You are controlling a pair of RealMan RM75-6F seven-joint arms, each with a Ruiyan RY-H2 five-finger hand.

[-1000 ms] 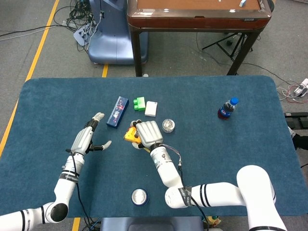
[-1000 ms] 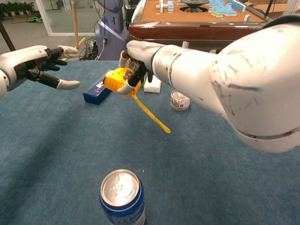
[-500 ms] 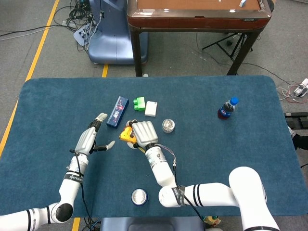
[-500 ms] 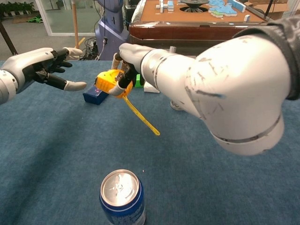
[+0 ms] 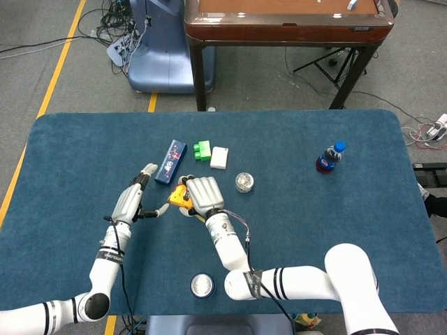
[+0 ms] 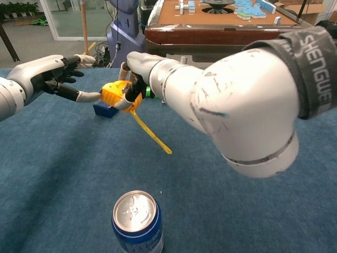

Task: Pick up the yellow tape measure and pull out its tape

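My right hand [image 5: 202,195] grips the yellow tape measure [image 5: 179,197] above the blue table. In the chest view the tape measure [image 6: 114,94] is held up by the right hand [image 6: 138,65], and a short length of yellow tape [image 6: 150,133] hangs out of it, slanting down to the right. My left hand [image 5: 132,199] is just left of the case with its fingers spread. In the chest view the left hand [image 6: 48,75] holds nothing, and its thumb tip reaches the case's left side.
A blue box [image 5: 170,162], a green block [image 5: 202,150], a white block [image 5: 219,157] and a small round tin [image 5: 244,182] lie just behind the hands. A cola bottle [image 5: 330,157] stands at the far right. A drink can [image 6: 137,221] stands near the front edge.
My right hand has carried the tape measure to the left, towards the left hand. The left hand has moved right to meet it, and its thumb now reaches the case.
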